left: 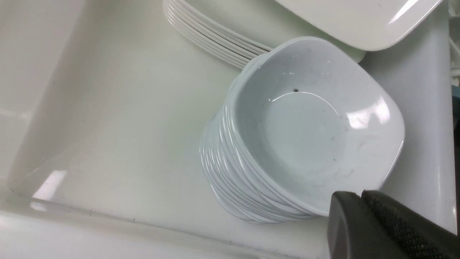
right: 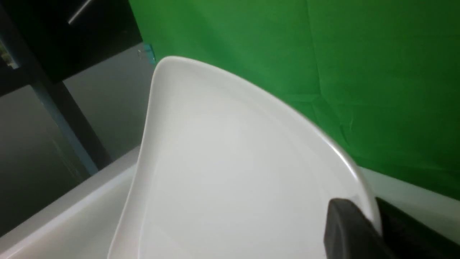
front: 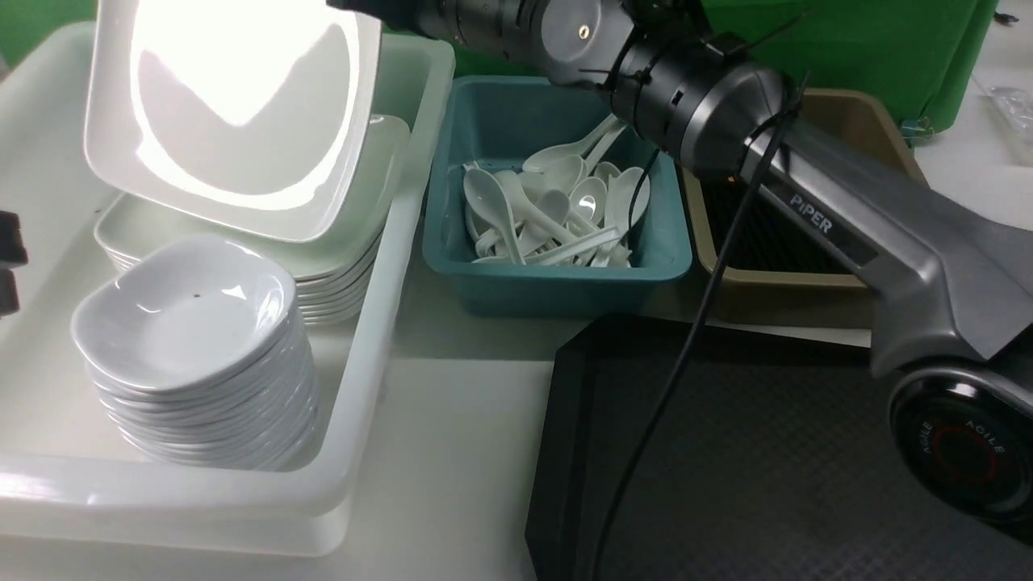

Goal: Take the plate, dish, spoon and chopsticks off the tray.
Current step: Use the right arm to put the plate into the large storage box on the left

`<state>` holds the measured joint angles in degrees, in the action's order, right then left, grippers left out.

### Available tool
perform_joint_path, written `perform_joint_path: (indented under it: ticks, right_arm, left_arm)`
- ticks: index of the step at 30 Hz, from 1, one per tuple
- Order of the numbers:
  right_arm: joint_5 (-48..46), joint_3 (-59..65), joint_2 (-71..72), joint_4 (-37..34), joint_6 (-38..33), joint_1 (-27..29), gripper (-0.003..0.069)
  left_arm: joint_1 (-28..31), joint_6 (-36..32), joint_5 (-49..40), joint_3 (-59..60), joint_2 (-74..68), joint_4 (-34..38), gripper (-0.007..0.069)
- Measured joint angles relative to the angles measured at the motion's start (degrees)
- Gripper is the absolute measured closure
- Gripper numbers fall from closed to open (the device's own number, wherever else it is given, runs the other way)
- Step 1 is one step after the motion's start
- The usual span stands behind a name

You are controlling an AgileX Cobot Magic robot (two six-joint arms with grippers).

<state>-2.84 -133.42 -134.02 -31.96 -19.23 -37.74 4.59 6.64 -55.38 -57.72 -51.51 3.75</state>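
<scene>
The large white plate (front: 234, 105) hangs tilted over a stack of like plates (front: 339, 266) in the white tub. My right gripper (right: 370, 221) is shut on its rim, one finger on each face (right: 251, 172). The right arm (front: 694, 97) reaches across from the right. The black tray (front: 767, 452) lies bare at the front right. A small white dish (front: 190, 311) tops a pile in the same tub, and my left gripper (left: 361, 195) is shut and empty beside that dish (left: 316, 126). White spoons (front: 557, 210) lie heaped in the teal tub. The chopsticks are out of view.
The white tub (front: 387, 242) fills the left side, with the teal tub (front: 670, 258) behind the tray. A brown tub (front: 855, 113) sits at the back right, partly behind the arm. A black cable (front: 686, 347) hangs over the tray. Green cloth backs the scene.
</scene>
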Motion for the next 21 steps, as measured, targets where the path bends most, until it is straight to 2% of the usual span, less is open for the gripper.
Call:
perform_joint_path:
  ticks: [13, 16, 19, 21]
  right_arm:
    - [0.4, 3.1, -0.5, 0.2, -1.5, 0.0, 0.0585]
    - [1.2, 3.6, -0.5, -0.1, -1.5, 0.0, 0.0532]
    - [1.6, 4.0, -0.5, 0.0, -1.5, 0.0, 0.0412]
    - [1.6, 4.0, -0.5, 0.0, -1.5, 0.0, 0.0361]
  left_arm:
    - [0.0, -0.1, -0.2, 0.0, 0.0, 0.0, 0.0613]
    - [0.0, -0.1, -0.2, 0.0, 0.0, 0.0, 0.0613]
    - [0.0, -0.1, -0.2, 0.0, 0.0, 0.0, 0.0613]
    - [0.0, -0.1, -0.2, 0.0, 0.0, -0.1, 0.0613]
